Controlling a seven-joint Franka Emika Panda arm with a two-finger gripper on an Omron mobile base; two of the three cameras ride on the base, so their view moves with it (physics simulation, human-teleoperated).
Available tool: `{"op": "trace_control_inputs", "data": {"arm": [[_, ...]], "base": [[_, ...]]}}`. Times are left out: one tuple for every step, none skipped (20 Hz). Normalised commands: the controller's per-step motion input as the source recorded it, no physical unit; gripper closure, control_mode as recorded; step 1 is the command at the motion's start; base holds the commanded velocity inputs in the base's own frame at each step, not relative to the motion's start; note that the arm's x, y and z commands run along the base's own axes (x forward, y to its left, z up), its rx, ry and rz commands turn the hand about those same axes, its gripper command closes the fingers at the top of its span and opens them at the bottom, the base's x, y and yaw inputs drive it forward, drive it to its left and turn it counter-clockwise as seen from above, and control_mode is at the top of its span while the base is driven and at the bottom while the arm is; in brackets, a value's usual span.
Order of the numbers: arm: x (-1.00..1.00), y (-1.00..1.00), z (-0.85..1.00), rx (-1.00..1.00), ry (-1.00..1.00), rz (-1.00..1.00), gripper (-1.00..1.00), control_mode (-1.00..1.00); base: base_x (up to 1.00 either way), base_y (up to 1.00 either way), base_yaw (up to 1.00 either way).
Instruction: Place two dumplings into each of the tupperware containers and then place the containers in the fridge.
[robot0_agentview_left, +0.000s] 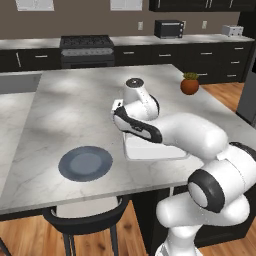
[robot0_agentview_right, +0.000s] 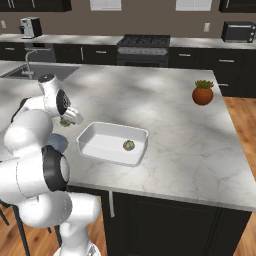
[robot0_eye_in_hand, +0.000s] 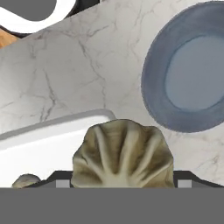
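My gripper (robot0_eye_in_hand: 122, 180) is shut on a ribbed olive-beige dumpling (robot0_eye_in_hand: 122, 153) that sits between its two dark tips. In the right base view the gripper (robot0_agentview_right: 68, 119) hangs low over the marble island, just left of a white tupperware container (robot0_agentview_right: 115, 125), with the held dumpling (robot0_agentview_right: 64, 121) peeking out under it. Another dumpling (robot0_agentview_right: 128, 145) lies inside that container, and it also shows in the hand view as a dumpling (robot0_eye_in_hand: 26, 180) at the bottom left. The container's corner (robot0_eye_in_hand: 57, 123) lies below the hand. My arm covers part of the container (robot0_agentview_left: 150, 155). The fridge's grey side (robot0_agentview_left: 249, 95) is at the right edge.
A round blue-grey plate (robot0_agentview_left: 85, 163) lies on the island near its front edge; in the hand view the plate (robot0_eye_in_hand: 192, 83) is just beyond the held dumpling. A potted plant (robot0_agentview_right: 202, 93) stands far right. A stool (robot0_agentview_left: 85, 215) sits under the front edge. A sink (robot0_agentview_right: 30, 70) is far left.
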Motion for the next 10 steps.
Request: {"op": "trace_control_inputs", "data": {"arm": [[0.17, -1.0, 0.57, 0.0, 0.1, -0.16, 1.0, -1.0], [0.26, -1.0, 0.44, 0.0, 0.17, -0.15, 1.0, -1.0], [0.31, -1.0, 0.33, -0.01, 0.23, -0.15, 1.0, -1.0], [0.4, -1.0, 0.23, -0.04, 0.28, -0.15, 1.0, -1.0], [0.46, -1.0, 0.14, -0.03, 0.29, -0.16, 1.0, -1.0], [0.52, -0.91, 0.0, -0.08, 0.35, -0.15, 1.0, -1.0], [0.64, -0.68, 0.0, -0.11, 0.4, -0.13, 1.0, -1.0], [0.66, -0.48, 0.0, -0.13, 0.41, -0.11, 1.0, -1.0], [0.65, -0.38, -0.15, -0.15, 0.43, -0.09, 1.0, -1.0], [0.59, -0.41, -0.25, -0.07, 0.33, -0.11, 1.0, -1.0]], "base": [[0.0, 0.0, 0.0], [0.0, 0.0, 0.0], [0.0, 0.0, 0.0], [0.0, 0.0, 0.0], [0.0, 0.0, 0.0], [0.0, 0.0, 0.0], [0.0, 0.0, 0.0], [0.0, 0.0, 0.0], [0.0, 0.0, 0.0], [0.0, 0.0, 0.0]]}}
